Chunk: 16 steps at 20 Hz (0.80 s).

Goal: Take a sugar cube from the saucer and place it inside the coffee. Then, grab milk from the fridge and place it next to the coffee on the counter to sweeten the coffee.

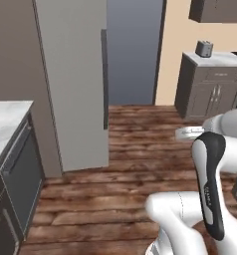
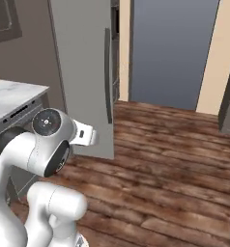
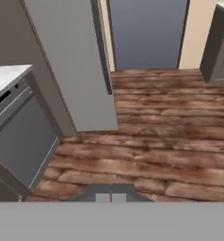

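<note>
The fridge (image 1: 73,84) stands ahead as a tall silver-grey block, seen partly from the side, with its doors shut and a long dark vertical handle (image 1: 104,79). It also rises at the left of the right base view (image 2: 83,72) and the hand view (image 3: 71,61). A corner of the white marble counter (image 1: 3,122) lies at the left, also seen at the left of the right base view (image 2: 10,96) and the hand view (image 3: 3,75). My gripper (image 3: 110,197) is shut on nothing and points at the floor in front of the fridge, well short of it. The saucer, coffee and milk are out of view.
A dark-fronted appliance (image 3: 24,136) sits under the counter at the left. Behind the fridge is a blue-grey doorway (image 1: 133,50). A grey cabinet (image 1: 210,84) with a toaster (image 1: 204,48) stands at the far right. Wooden floor (image 1: 130,169) stretches between them.
</note>
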Available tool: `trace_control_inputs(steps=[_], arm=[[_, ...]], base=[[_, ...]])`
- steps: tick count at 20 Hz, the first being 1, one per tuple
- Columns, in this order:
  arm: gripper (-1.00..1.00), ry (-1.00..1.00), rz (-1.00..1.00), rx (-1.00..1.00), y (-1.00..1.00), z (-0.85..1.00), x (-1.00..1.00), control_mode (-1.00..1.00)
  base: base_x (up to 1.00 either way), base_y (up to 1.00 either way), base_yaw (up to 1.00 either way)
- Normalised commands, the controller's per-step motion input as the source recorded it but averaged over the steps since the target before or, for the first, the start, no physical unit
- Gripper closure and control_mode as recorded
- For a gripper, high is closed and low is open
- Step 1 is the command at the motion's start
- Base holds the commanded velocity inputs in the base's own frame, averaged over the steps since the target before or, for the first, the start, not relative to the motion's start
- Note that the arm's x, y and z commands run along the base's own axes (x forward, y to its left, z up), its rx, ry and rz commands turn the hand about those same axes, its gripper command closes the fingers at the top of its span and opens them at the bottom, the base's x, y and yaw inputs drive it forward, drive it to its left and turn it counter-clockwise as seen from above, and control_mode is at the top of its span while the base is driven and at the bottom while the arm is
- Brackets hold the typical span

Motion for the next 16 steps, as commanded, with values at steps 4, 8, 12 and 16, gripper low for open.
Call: trace_control_inputs(steps=[4, 8, 12, 16], arm=[[1.00, 0.00, 0.00, 0.00, 0.00, 0.00, 0.00, 1.00], [1.00, 0.00, 0.00, 0.00, 0.00, 0.00, 0.00, 1.00], [1.00, 0.00, 0.00, 0.00, 0.00, 0.00, 0.00, 1.00], [1.00, 0.00, 0.00, 0.00, 0.00, 0.00, 0.00, 1.00]], base=[[1.00, -1.00, -0.19], [1.00, -0.78, -0.09], [1.00, -0.65, -0.06], [1.00, -0.42, 0.03]])
